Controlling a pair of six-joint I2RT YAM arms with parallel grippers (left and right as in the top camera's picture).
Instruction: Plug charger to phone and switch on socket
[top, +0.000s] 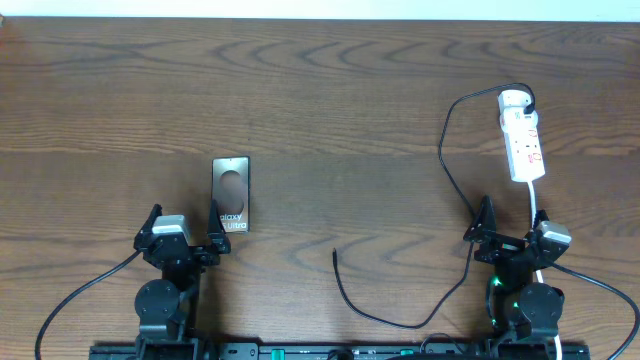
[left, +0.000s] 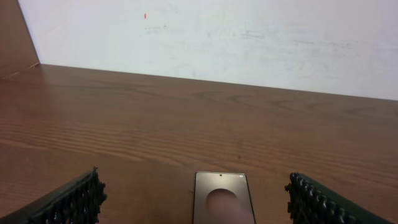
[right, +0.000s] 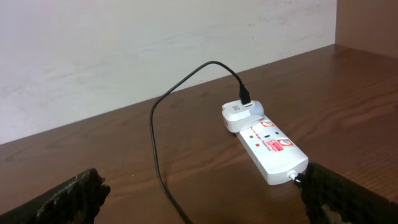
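Observation:
The phone (top: 231, 193) lies flat on the table, silvery grey and glossy with white lettering at its near end; it also shows in the left wrist view (left: 222, 198). My left gripper (top: 183, 222) is open and empty just behind the phone's near end, jaws toward its left side. The socket (top: 521, 135), a white power strip, lies at the far right and shows in the right wrist view (right: 266, 142). The charger (top: 448, 150), a thin black cable, runs from a white adapter on the strip's far end down to a free plug tip (top: 334, 254). My right gripper (top: 512, 222) is open and empty near the strip's cord end.
The wooden table (top: 330, 100) stretches to a pale wall at the back. The strip's white cord (top: 537, 212) runs toward the right arm base. Black arm cables trail at the front corners.

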